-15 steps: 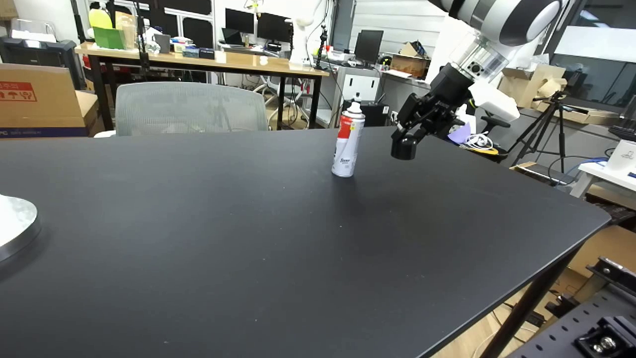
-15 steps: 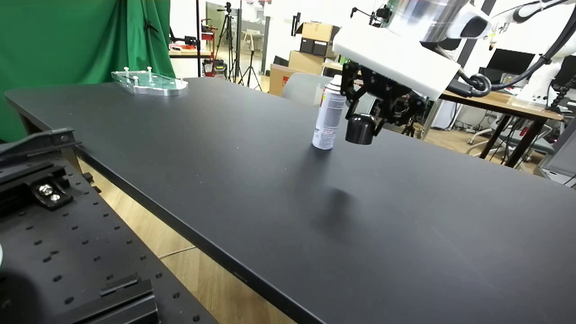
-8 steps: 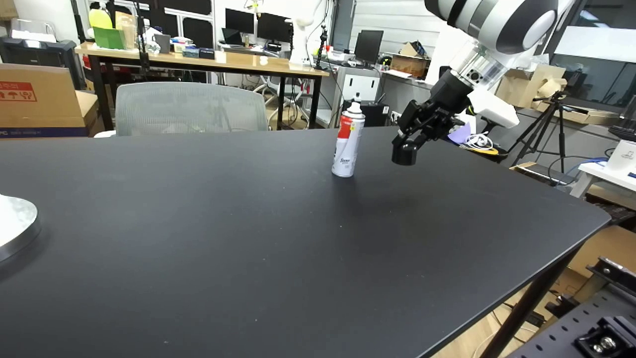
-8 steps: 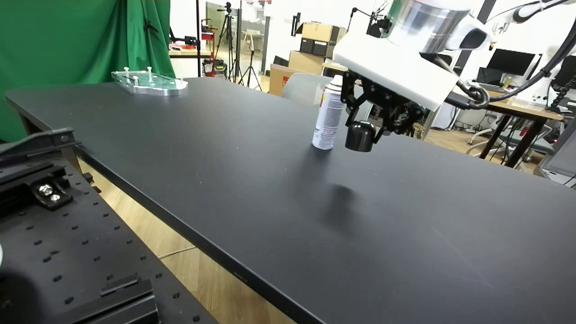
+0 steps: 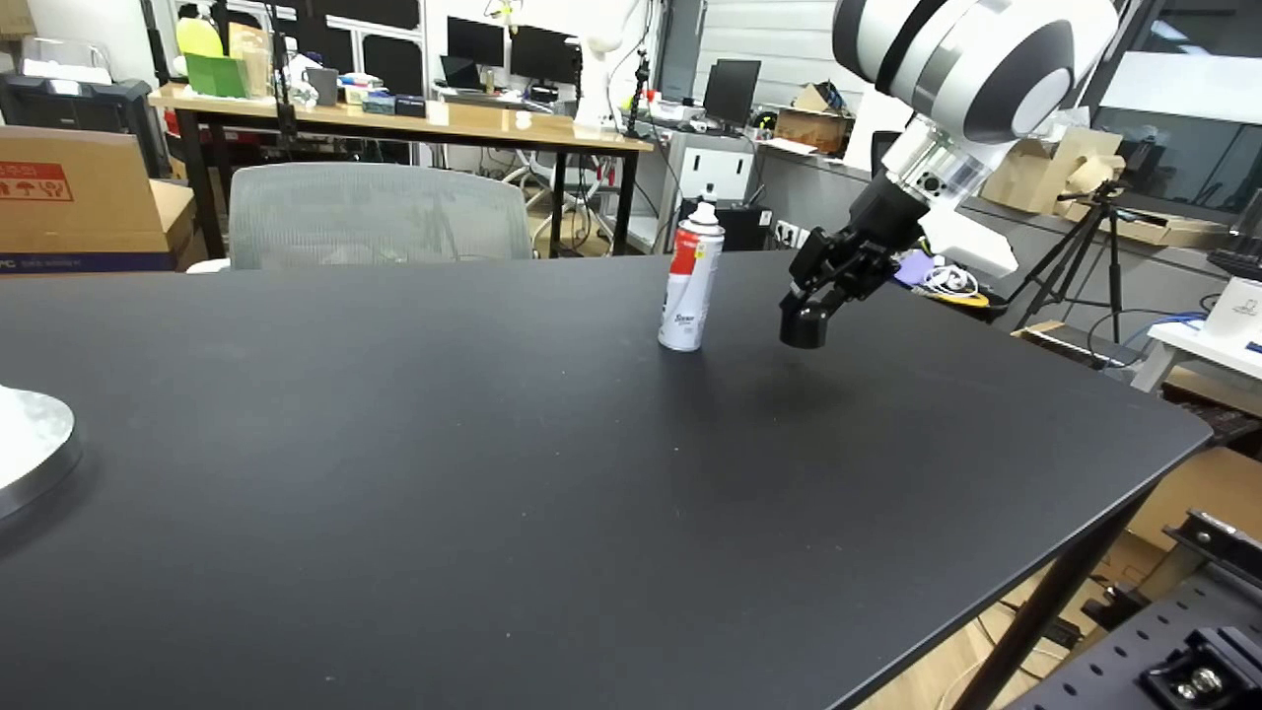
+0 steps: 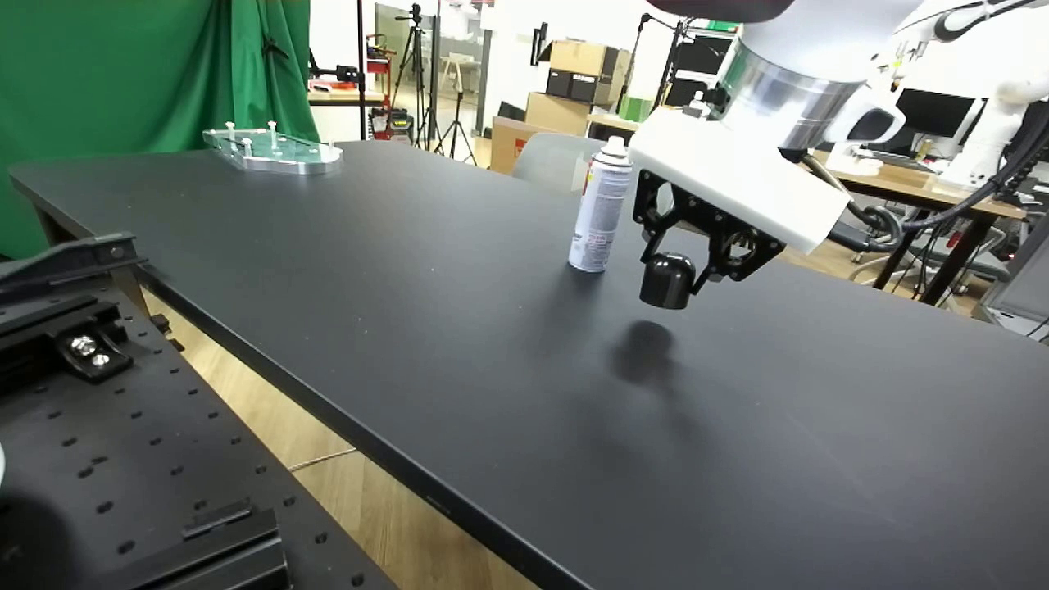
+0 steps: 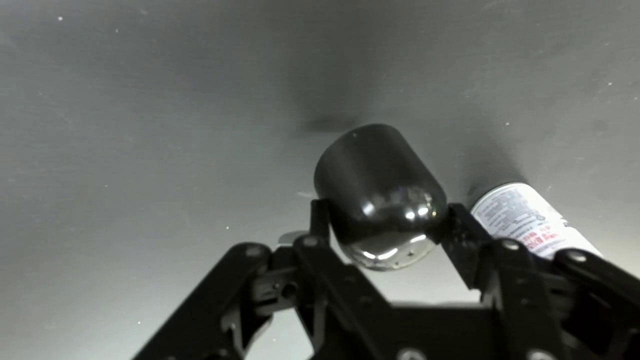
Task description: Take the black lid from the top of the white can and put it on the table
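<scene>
The black lid (image 5: 804, 329) is between the fingers of my gripper (image 5: 810, 308), above the black table (image 5: 493, 463). In an exterior view the lid (image 6: 666, 283) hangs open side down, with its shadow on the table (image 6: 459, 369) apart from it. My gripper (image 6: 674, 269) is shut on its sides. In the wrist view the fingers of my gripper (image 7: 385, 220) touch the lid (image 7: 382, 185) on both sides. The white can (image 5: 690, 291) with red markings stands upright without a lid, its white nozzle showing. It also shows beside the gripper in the wrist view (image 7: 525, 217).
A clear plate with white pegs (image 6: 287, 164) lies at the table's far end in an exterior view. A round white object with a metal rim (image 5: 39, 463) sits at the left edge. A grey mesh chair (image 5: 380, 217) stands behind the table. A dark perforated surface (image 6: 164, 459) lies beside the table.
My gripper has moved down with the lid toward the table. The lid's shadow has come closer to it. The white can has not moved.
</scene>
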`<state>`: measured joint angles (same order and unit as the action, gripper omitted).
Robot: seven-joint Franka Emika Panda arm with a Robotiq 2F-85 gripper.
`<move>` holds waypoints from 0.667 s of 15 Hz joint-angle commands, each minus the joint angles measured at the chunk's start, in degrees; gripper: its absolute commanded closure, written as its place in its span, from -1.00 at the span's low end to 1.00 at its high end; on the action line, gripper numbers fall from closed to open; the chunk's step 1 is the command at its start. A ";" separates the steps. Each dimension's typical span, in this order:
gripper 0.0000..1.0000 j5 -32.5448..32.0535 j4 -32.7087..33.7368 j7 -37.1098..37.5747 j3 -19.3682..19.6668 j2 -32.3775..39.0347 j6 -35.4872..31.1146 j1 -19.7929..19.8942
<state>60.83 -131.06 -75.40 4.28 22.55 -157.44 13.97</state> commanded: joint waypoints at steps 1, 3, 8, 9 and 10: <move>0.32 1.95 3.82 -2.46 -0.64 2.84 0.90 1.77; 0.32 3.83 5.17 -2.74 -1.12 3.81 1.50 2.55; -0.71 6.50 7.12 -2.09 -0.92 5.12 4.07 3.03; -0.83 6.71 7.31 -2.12 -0.84 5.19 4.24 3.02; -0.94 7.14 7.44 -2.16 -0.81 5.11 4.33 3.06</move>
<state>66.42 -125.40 -77.29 3.88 27.17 -154.25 16.03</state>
